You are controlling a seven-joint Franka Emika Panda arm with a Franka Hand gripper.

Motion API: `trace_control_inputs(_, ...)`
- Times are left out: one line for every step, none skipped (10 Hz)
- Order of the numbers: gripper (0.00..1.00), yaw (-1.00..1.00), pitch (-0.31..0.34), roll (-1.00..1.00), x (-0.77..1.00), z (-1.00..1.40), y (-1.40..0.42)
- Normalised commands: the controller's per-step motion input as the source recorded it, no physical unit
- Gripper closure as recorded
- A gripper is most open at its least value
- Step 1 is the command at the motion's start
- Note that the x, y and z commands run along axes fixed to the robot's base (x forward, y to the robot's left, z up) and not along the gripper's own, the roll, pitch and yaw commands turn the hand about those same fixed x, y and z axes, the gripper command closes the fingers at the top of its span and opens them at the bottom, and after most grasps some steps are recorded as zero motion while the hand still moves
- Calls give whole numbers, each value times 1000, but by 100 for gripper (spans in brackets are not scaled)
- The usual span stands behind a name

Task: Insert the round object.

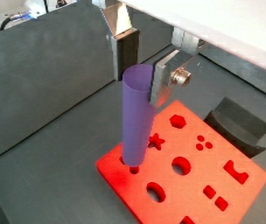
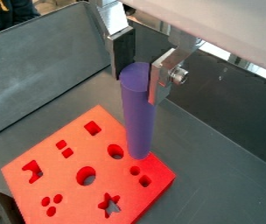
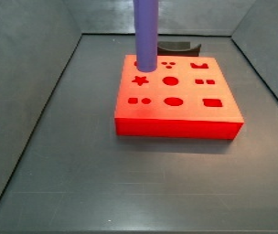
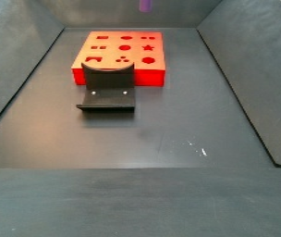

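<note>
Your rod (image 1: pixel 136 118) stands upright, its top clamped between the gripper's (image 1: pixel 147 79) silver fingers (image 1: pixel 167 74) and its lower end hanging in the air above the red block (image 1: pixel 234 188). In both wrist views the tip only appears against the block's top face; it neither sits in a hole nor rests on the surface. A side view shows the rod (image 3: pixel 145 35) hanging above the block, in line with its far left corner, with the gripper out of that picture. The fingers (image 2: pixel 164 74) are narrow, closed on the rod (image 2: pixel 138 114). The dark fixture (image 4: pixel 106 88) stands on the floor just beside the block (image 4: pixel 121 48), touching or nearly touching one edge.
</note>
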Motion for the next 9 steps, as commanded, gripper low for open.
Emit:
trace_control_inputs(100,0,0,34,263,-251,131)
trace_control_inputs(100,0,0,73,494,-374,291)
trace_control_inputs(100,0,19,126,503,-343,357)
trace_control_inputs(100,0,36,160,383,-286,334)
trace_control_inputs(100,0,49,159,300,-206,171)
trace_control_inputs(100,0,37,179,406,-154,260)
trace_control_inputs(100,0,47,214,500,-114,331)
trace_control_inputs(100,20,59,231,514,-103,357)
trace_control_inputs(100,31,60,203,503,-100,266)
